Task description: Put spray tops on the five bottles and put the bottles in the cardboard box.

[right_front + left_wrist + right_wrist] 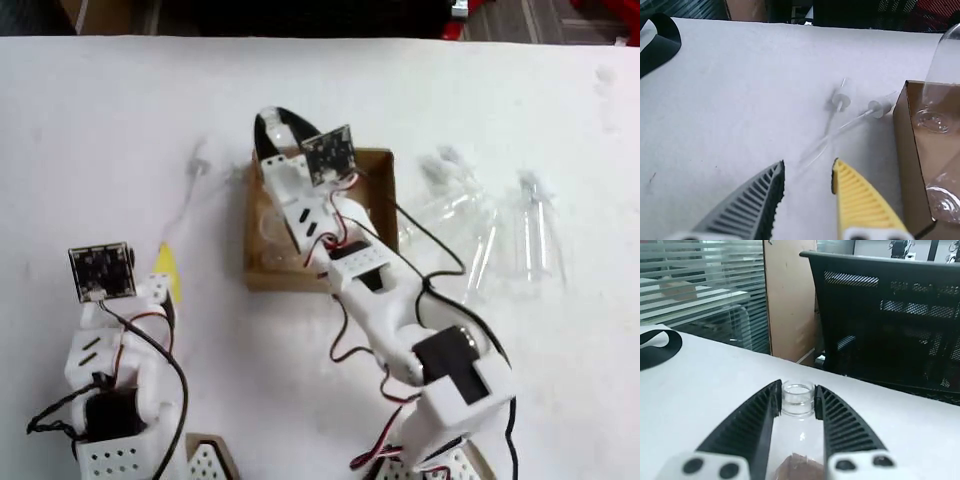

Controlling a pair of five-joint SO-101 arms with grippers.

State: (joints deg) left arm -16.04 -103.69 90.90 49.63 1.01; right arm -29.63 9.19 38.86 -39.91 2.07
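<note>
My right gripper (pixel 798 399) is shut on the neck of a clear, open-topped bottle (pixel 798 394), held upright over the cardboard box (pixel 378 170). In the high view the right gripper (pixel 287 130) hangs above the box's far left corner. The held bottle (pixel 944 60) rises above the box (pixel 909 145), where other clear bottles (pixel 934 120) lie. Two spray tops (pixel 841 102) with thin tubes lie on the table just left of the box. My left gripper (pixel 807 175) stands open, short of them, with nothing between its fingers. In the high view the left gripper (pixel 166 268) sits near the front left.
Several clear bottles (pixel 500 230) lie on the white table to the right of the box. The spray tops (pixel 197 165) lie off the box's far left corner. A black strap loop (pixel 660 40) rests at the table's far left. A black chair (pixel 880 315) stands beyond the table.
</note>
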